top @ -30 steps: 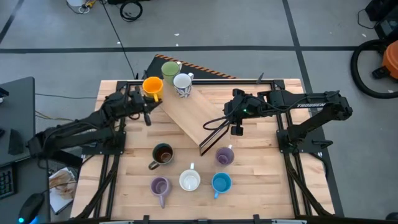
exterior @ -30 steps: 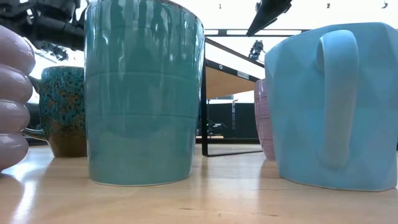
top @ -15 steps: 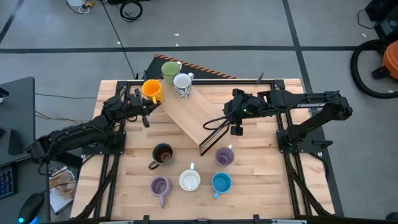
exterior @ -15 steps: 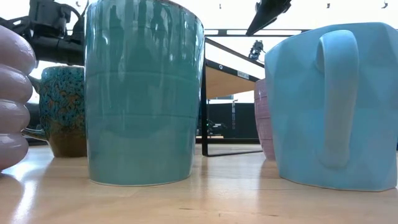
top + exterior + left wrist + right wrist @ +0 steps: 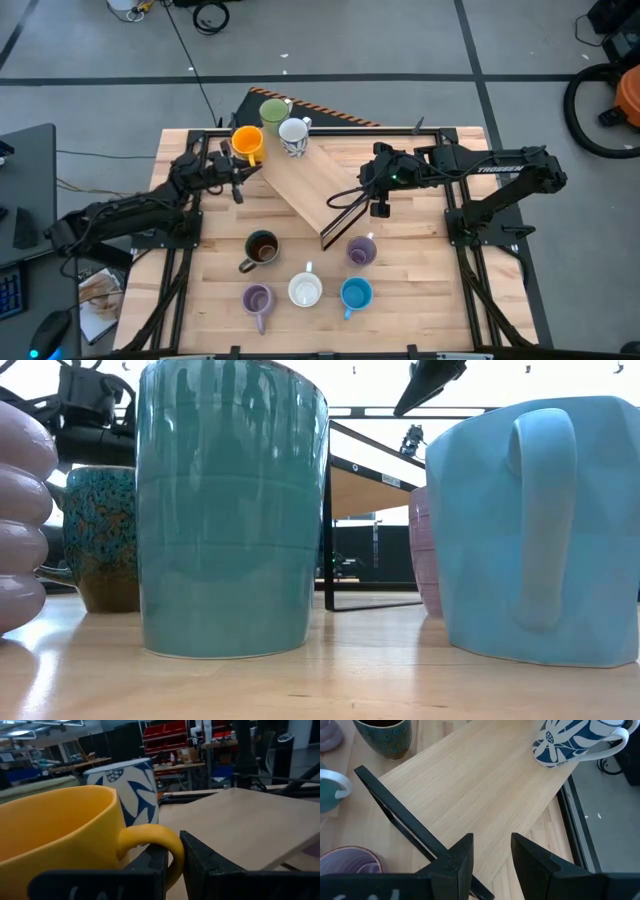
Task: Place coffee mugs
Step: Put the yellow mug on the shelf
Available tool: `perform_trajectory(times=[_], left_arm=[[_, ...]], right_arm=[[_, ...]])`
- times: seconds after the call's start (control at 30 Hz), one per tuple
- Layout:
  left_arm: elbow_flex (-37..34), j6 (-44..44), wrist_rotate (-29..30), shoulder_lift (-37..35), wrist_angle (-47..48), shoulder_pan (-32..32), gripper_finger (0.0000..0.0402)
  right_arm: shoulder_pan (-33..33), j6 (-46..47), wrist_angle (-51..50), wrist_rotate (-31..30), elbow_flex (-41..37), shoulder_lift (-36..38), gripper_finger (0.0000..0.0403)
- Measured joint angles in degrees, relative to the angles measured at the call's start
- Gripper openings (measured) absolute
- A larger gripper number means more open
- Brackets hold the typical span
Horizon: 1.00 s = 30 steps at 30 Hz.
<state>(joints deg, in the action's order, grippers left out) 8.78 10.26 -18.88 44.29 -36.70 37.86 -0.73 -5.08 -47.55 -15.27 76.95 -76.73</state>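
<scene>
High view: the wooden table (image 5: 420,290) carries a raised wooden shelf (image 5: 310,180) on a thin black frame, running diagonally from the far-left corner towards the middle. Eight coffee mugs are in view. Three stand at the shelf's far end, close together: the green mug (image 5: 273,112), the white patterned mug (image 5: 294,135) beside it, and the orange mug (image 5: 246,142) at the shelf's left edge. Five stand on the tabletop nearer the front: the dark brown mug (image 5: 261,248), one lavender mug (image 5: 361,250) just by the shelf's near leg, and a front row of the second lavender mug (image 5: 257,299), the teal mug (image 5: 305,290) and the blue mug (image 5: 356,294). The long middle of the shelf is bare, and open tabletop lies to the right of the shelf.

The left gripper (image 5: 172,857) is at the orange mug, its fingers pinching the handle in the left wrist view. The right gripper (image 5: 490,851) hovers over the shelf's near right edge, fingers spread and holding nothing.
</scene>
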Motion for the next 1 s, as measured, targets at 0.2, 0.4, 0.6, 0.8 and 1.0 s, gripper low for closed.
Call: perform_trajectory(times=[0.2,0.4,0.6,0.8,1.0], left_arm=[[0.11,-0.37,-0.52,4.79,-4.68,-0.1,0.0041],[0.11,-0.62,-2.22,6.8,-7.71,-0.2,0.0041],[0.09,-0.34,-2.29,6.82,-7.83,-0.21,0.0041],[0.09,0.98,-2.06,6.8,-7.37,-0.21,0.0051],[0.09,0.77,-1.73,6.72,-6.9,-0.21,0.0082]], right_arm=[[0.0,0.0,0.0,0.0,0.0,0.0,0.0138],[0.0,0.39,0.0,0.22,0.0,0.0,0.0138],[-0.07,0.83,0.0,0.42,0.0,0.0,0.0138],[-0.07,0.85,0.0,0.49,0.0,0.0,0.0138],[-0.07,0.87,-0.02,0.54,0.0,0.0,0.0138]])
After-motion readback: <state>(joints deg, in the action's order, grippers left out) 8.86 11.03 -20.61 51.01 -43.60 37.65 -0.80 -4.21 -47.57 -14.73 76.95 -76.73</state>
